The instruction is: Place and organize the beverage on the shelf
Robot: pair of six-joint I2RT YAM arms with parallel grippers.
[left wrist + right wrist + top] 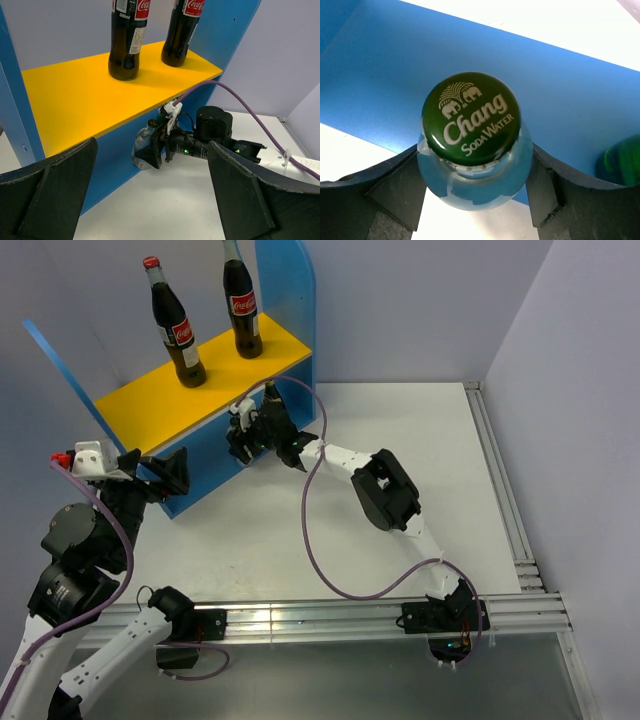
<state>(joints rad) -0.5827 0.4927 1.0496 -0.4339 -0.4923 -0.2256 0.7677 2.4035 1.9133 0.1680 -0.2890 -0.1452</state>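
The shelf's yellow top board (140, 405) carries two tall cola bottles (175, 325) (241, 305); they also show in the left wrist view (125, 45) (182, 35). My right gripper (243, 440) is shut on a small clear bottle with a green "Chang" cap (470, 117), low against the shelf's blue front panel (380, 75). The left wrist view shows this bottle (141, 146) standing on the table at the panel. A small green bottle (622, 160) stands just right of it. My left gripper (158, 476) is wide open and empty by the shelf's near corner. The other clear bottle is out of view.
The right arm's purple cable (312, 510) loops over the white table from the shelf to the near rail (350, 618). Another rail (508, 500) runs along the table's right edge. Walls close in behind and on the right. The shelf's blue side panel (285, 300) rises behind the colas.
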